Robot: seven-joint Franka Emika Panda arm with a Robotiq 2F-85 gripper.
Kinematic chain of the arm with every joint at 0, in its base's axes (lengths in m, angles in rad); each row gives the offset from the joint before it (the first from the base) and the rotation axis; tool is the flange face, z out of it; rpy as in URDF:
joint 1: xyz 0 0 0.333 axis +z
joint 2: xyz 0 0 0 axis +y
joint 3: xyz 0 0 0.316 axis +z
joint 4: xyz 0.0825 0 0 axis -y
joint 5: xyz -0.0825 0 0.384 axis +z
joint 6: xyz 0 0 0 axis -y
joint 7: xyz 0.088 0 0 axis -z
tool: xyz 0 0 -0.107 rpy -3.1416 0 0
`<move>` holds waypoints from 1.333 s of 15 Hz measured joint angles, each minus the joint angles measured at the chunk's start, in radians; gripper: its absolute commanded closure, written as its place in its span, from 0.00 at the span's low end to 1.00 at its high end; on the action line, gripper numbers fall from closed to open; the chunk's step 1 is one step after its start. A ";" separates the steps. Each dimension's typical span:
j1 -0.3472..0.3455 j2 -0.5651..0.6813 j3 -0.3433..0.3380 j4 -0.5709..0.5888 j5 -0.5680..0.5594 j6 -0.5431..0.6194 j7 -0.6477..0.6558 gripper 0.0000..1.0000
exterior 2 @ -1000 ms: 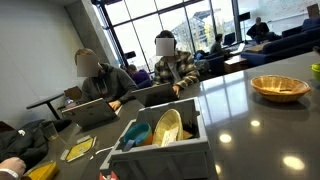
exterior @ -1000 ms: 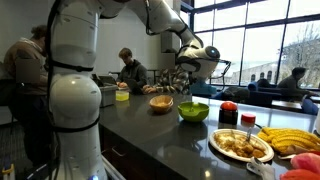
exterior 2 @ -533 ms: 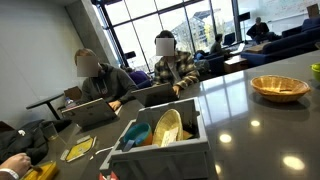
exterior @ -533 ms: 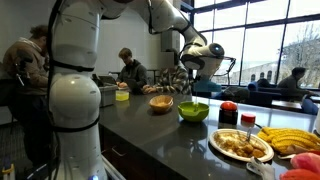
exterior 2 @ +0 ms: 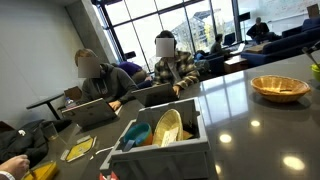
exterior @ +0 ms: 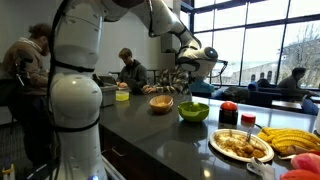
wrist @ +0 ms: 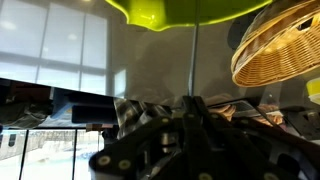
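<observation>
Above the dark grey counter (exterior: 150,130), your gripper (exterior: 186,72) hangs clenched, with a thin metal rod showing between its jaws. Below it you have the lime-green plastic bowl (exterior: 193,111) and, near it but apart, the round woven wicker basket (exterior: 161,103).

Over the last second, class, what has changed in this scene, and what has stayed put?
The hand, shut on a thin metal rod, shifted slightly sideways above the counter. Nothing was grasped or released. The wicker bowl, green bowl and plate of food stayed put.
</observation>
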 measured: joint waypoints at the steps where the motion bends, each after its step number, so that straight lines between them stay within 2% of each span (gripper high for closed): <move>1: 0.001 0.001 0.001 0.000 0.000 0.000 0.000 0.99; 13: -0.070 -0.003 -0.050 -0.026 0.021 -0.015 0.028 0.99; 18: -0.082 0.026 -0.059 0.011 0.019 -0.020 0.026 0.99; 20: -0.096 0.042 -0.066 0.031 0.019 -0.056 0.020 0.99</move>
